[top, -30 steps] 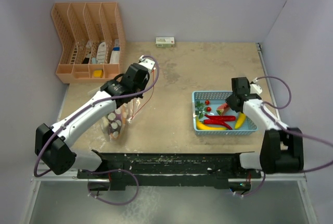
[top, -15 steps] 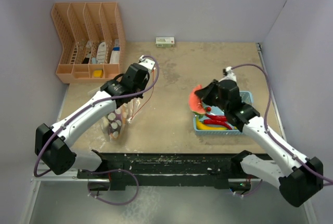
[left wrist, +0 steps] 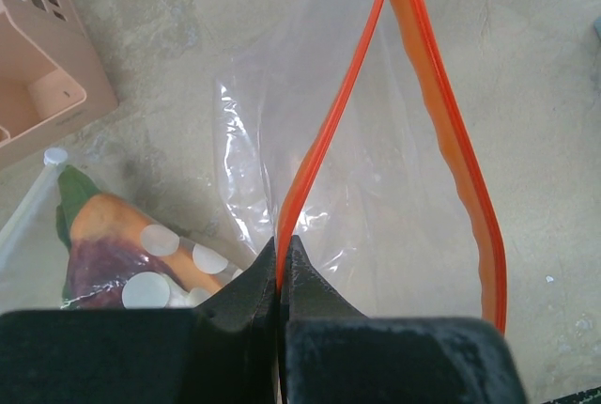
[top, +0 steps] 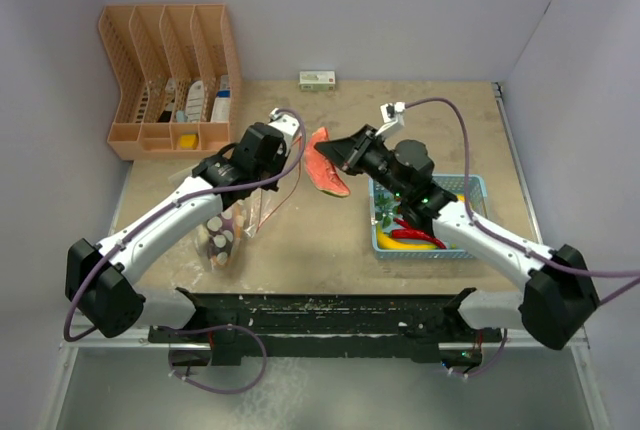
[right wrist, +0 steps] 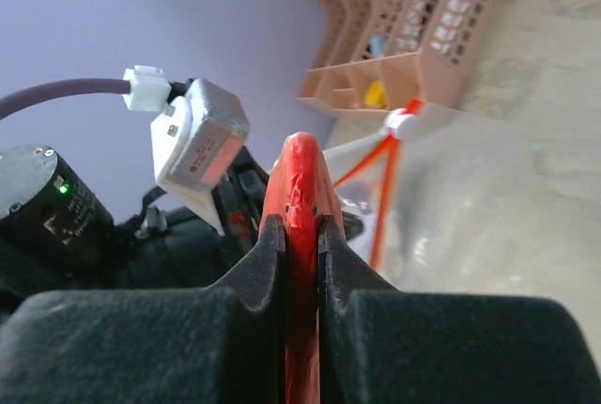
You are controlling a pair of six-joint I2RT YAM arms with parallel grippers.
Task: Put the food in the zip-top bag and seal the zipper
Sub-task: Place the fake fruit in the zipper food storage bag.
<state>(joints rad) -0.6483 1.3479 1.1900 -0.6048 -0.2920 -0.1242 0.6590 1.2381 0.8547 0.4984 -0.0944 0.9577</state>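
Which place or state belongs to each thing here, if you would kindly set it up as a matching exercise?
Things:
1. red slice
2. zipper
3. blue basket
4. peach organizer

Places or states:
a. pinched in the left gripper
b. standing at the far left
c. clamped in the right gripper
d. holding red chilies

Pairs: 1-c, 2-a, 3-d, 4-b

The mouth of the zip-top bag point(left wrist: 376, 188) gapes as a narrow loop between the parted zipper point(left wrist: 453, 150) strips; the left gripper point(left wrist: 282, 263), clamped on one strip, crowds its near end. The red slice point(top: 325, 163) in the right gripper point(right wrist: 293, 235) hangs just beside that arm. Bare table point(top: 320, 240) separates bag and blue basket point(top: 460, 253)
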